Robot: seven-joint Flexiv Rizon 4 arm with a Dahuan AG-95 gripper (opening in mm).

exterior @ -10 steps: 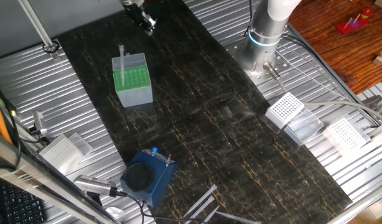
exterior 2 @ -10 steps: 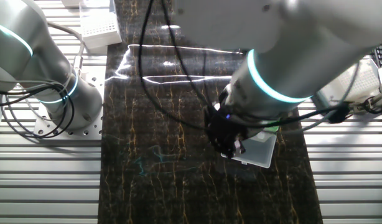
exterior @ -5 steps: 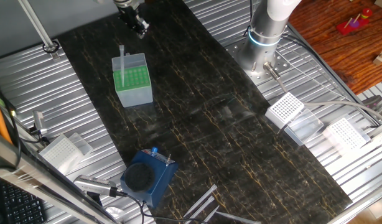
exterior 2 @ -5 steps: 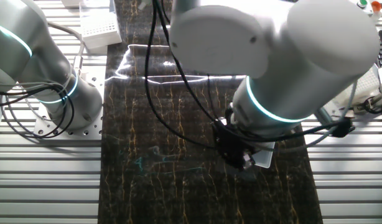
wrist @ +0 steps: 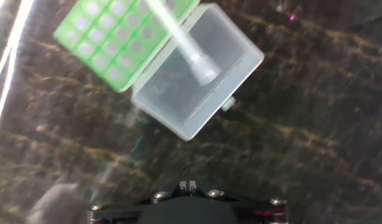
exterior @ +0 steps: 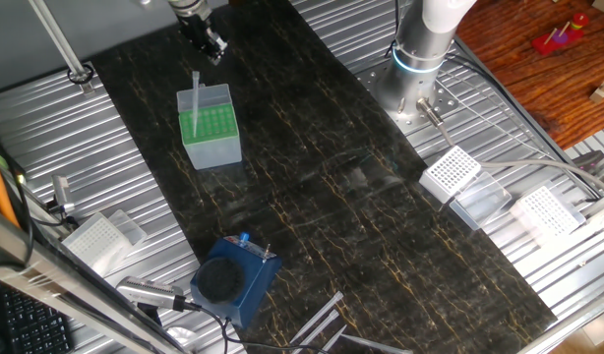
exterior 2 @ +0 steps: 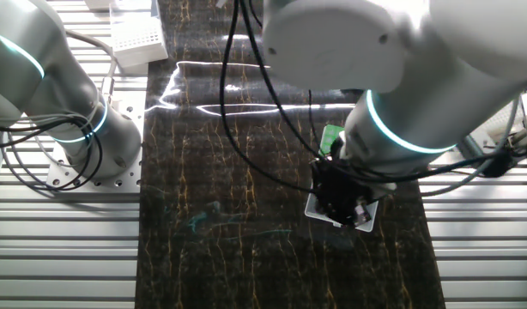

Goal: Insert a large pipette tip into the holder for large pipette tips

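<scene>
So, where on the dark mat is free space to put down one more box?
The widest bare patch lies mid-mat, between the green-topped holder, the white rack and the dark blue block. The mat's near end is crowded with the block and loose grey strips.

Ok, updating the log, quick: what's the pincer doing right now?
Pincer: empty, clear of the long translucent whitish plastic tip; fully closed.

hand (exterior: 211,43) moved almost level toward the holder (exterior: 210,126), large pipette tip (exterior: 196,94) left standing in it
</scene>
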